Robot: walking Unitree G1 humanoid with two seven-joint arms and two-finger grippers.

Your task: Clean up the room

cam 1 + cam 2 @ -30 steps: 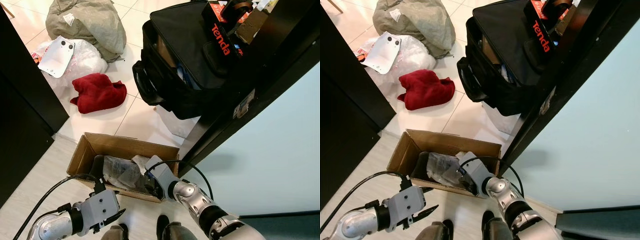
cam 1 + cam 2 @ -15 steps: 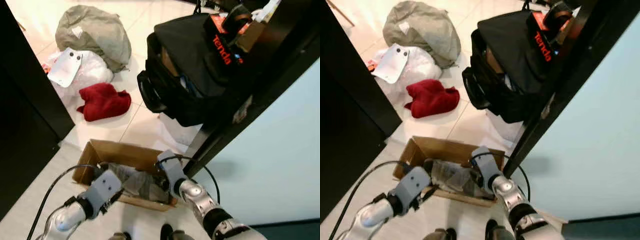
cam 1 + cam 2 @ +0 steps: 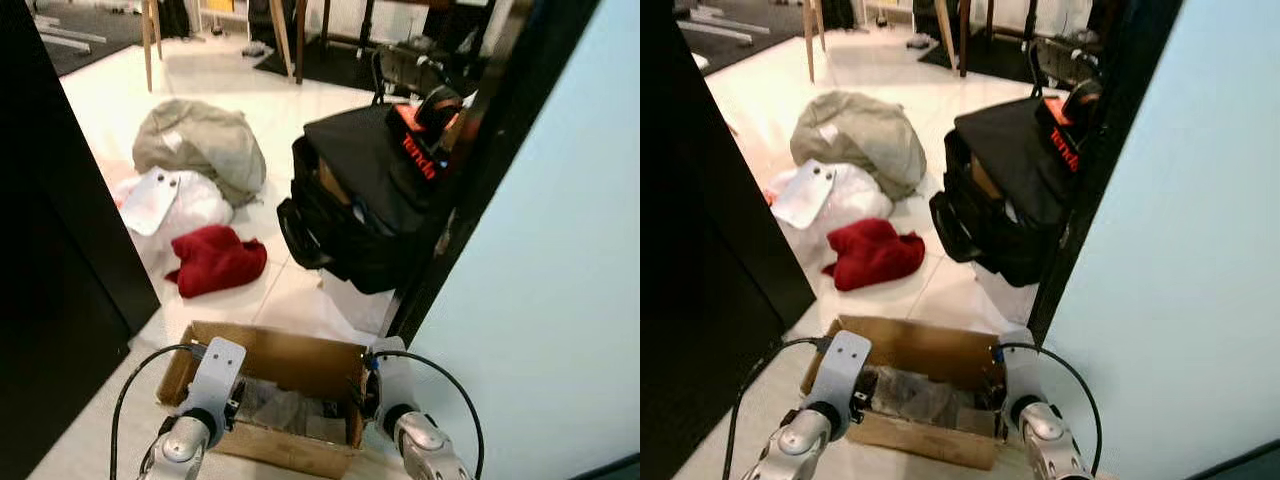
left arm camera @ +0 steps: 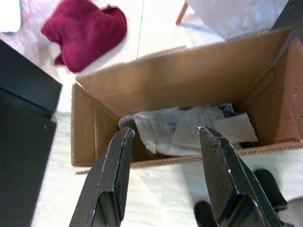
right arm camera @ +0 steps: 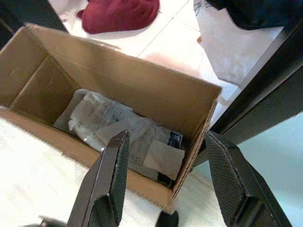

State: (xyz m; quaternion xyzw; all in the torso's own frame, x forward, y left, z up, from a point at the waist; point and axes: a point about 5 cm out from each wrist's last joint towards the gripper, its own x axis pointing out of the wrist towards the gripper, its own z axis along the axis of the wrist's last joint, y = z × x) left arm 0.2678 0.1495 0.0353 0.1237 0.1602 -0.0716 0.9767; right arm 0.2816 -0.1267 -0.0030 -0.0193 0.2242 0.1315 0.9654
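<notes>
Cardboard box (image 3: 300, 362), open: crumpled plastic bags (image 4: 184, 130) inside. My left gripper (image 4: 165, 156) and right gripper (image 5: 163, 161), fingers spread, hover above it. Red cloth (image 3: 215, 260) beyond the box.

Before me the floor (image 3: 290, 290) is pale glossy tile with thin grout lines, bright where light falls on it further off, and nearer my feet it gives way to a cream surface. On my left stands a tall black panel (image 3: 60, 250) that runs up out of sight, and on my right a dark door frame (image 3: 470, 180) leans across beside a smooth pale blue-green wall (image 3: 560, 260). At the far end of the room I can see wooden chair legs (image 3: 150, 40) and a dark rug (image 3: 90, 45) on the tiles.
</notes>
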